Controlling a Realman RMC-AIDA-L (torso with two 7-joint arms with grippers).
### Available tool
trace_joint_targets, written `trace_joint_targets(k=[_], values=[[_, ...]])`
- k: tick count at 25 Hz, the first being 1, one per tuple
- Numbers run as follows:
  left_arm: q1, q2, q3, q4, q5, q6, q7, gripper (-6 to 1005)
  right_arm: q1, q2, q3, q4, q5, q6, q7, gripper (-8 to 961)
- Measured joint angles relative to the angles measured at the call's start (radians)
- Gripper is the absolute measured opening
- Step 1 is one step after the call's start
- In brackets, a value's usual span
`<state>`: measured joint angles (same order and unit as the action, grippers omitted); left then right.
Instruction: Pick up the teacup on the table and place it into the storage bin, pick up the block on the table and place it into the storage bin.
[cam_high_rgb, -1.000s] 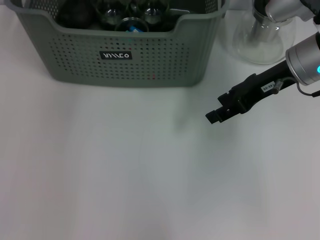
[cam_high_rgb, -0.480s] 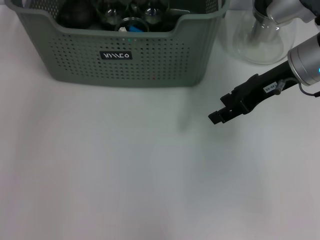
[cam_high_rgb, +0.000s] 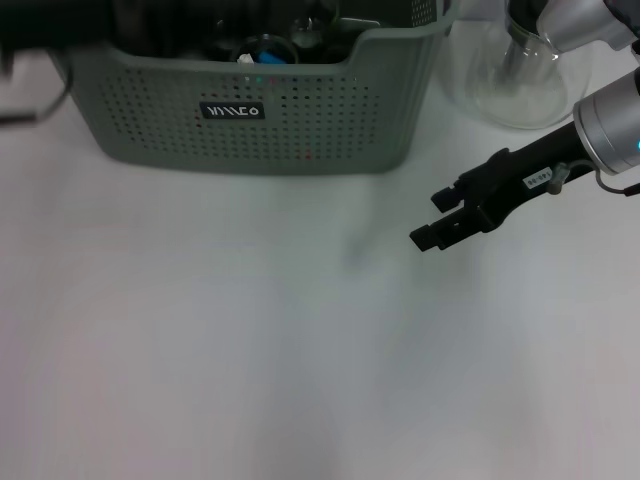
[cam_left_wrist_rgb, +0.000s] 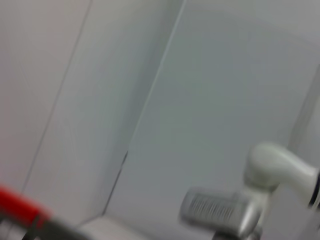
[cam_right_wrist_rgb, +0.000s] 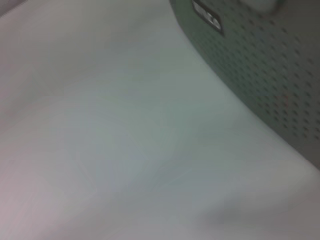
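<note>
The grey-green storage bin (cam_high_rgb: 250, 120) stands at the back of the white table, its black label facing me; its perforated wall also fills a corner of the right wrist view (cam_right_wrist_rgb: 260, 65). Dark and glassy items lie inside it. No teacup or block shows on the table. My left arm (cam_high_rgb: 50, 25) is a dark blur over the bin's left rim. My right gripper (cam_high_rgb: 432, 218) hovers low over the table to the right of the bin, open and holding nothing.
A clear glass jug (cam_high_rgb: 520, 70) stands at the back right, just behind the right arm. The left wrist view shows a pale wall, a white arm part (cam_left_wrist_rgb: 270, 165) and a red shape (cam_left_wrist_rgb: 20, 205) I cannot identify.
The left arm has swung into view over the bin's left rim as a dark blur. The right gripper has barely shifted.
</note>
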<state>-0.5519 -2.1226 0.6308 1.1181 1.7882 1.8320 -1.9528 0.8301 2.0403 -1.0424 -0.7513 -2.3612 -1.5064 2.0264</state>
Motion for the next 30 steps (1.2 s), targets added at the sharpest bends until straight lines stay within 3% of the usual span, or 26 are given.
trace_joint_targets(k=[8,15,30], values=[[0.129,-0.049,-0.038,-0.058,0.234,-0.016,0.266,939,-0.017,0.015,0.009,0.048,0.157,0.039,-0.135,778],[0.138,-0.034,-0.206,-0.269,0.347,-0.072,0.452,939,-0.056,0.059,0.007,0.084,0.271,0.092,-0.298,778],[0.137,-0.034,-0.222,-0.314,0.385,-0.146,0.495,939,-0.116,0.056,0.01,0.143,0.421,0.087,-0.52,778]])
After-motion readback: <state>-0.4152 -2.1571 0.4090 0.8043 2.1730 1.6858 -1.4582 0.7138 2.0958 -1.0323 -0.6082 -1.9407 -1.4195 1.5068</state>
